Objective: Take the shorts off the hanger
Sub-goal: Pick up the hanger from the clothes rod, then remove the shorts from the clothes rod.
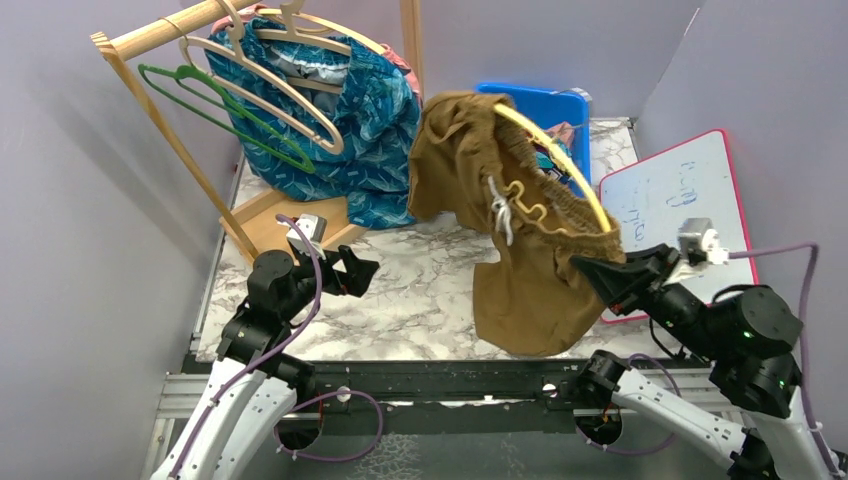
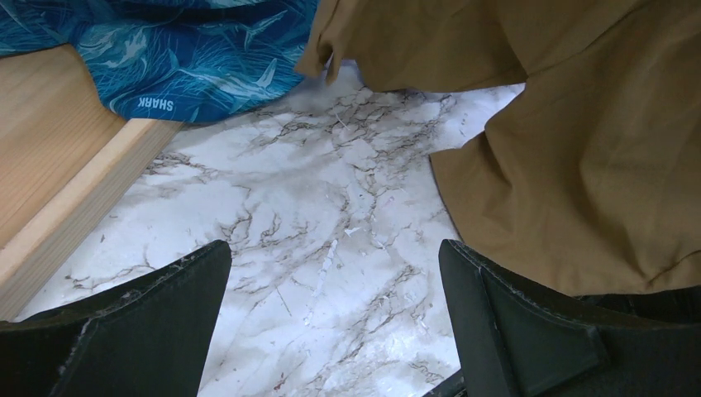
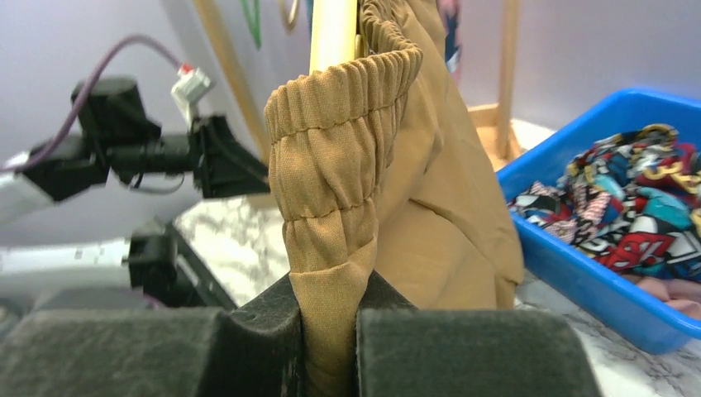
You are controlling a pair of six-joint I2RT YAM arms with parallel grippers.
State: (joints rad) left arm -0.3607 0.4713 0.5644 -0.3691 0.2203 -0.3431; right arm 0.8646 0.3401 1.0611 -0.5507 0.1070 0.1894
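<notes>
Olive-brown shorts [image 1: 530, 280] with a white drawstring hang stretched over a yellow hanger [image 1: 560, 150] above the middle of the table. My right gripper [image 1: 592, 270] is shut on the elastic waistband at the hanger's near end. In the right wrist view the gathered fabric [image 3: 347, 149] is pinched between the pads, and the hanger [image 3: 333, 33] rises behind it. My left gripper [image 1: 365, 272] hovers open and empty over the marble, left of the shorts. Its wrist view shows the shorts' leg [image 2: 579, 165] just beyond the right finger [image 2: 496, 314].
Teal patterned shorts [image 1: 370, 130] hang on the wooden rack [image 1: 290, 215] at back left, beside bare green [image 1: 220, 110] and beige [image 1: 270, 80] hangers. A blue bin [image 1: 545, 105] behind the shorts holds comic-print shorts [image 3: 636, 198]. A whiteboard [image 1: 670, 200] lies at right.
</notes>
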